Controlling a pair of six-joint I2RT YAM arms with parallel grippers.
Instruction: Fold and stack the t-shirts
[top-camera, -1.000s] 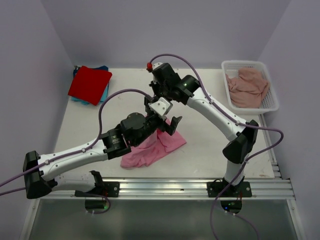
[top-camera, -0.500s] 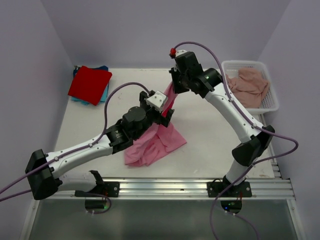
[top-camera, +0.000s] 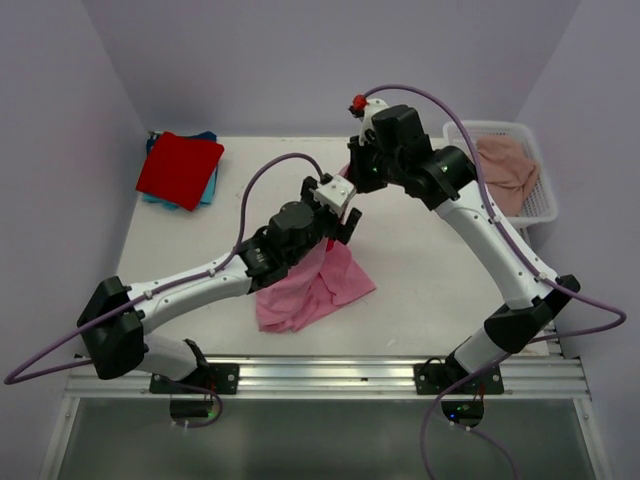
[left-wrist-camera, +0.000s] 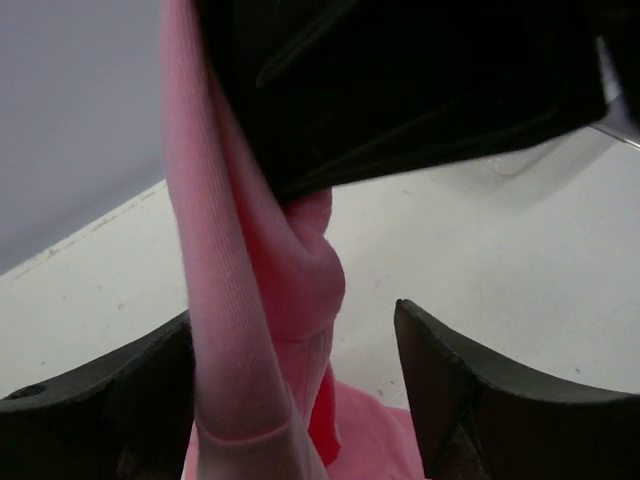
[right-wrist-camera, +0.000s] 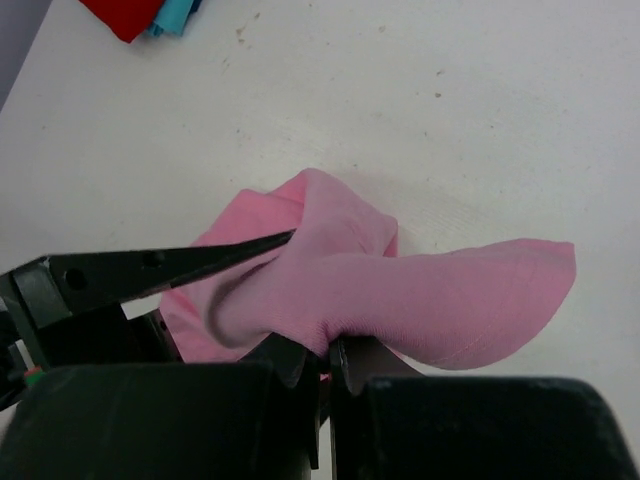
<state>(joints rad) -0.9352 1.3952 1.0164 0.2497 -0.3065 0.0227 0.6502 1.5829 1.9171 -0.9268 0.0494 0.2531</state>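
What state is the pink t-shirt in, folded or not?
Not folded: pink t-shirt hangs bunched from the right end effector, lower part crumpled on the table.

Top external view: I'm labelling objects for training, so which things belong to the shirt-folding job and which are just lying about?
Job: pink t-shirt, folded red-topped stack, basket, peach shirts in it.
Lying about: purple cable, metal rail.

1 pink shirt (top-camera: 320, 285), 1 red shirt (top-camera: 180, 168), 1 teal shirt, 1 dark blue shirt (top-camera: 206, 190). 1 basket (top-camera: 510, 124) at far-right corner, 1 peach garment (top-camera: 505, 170) inside.
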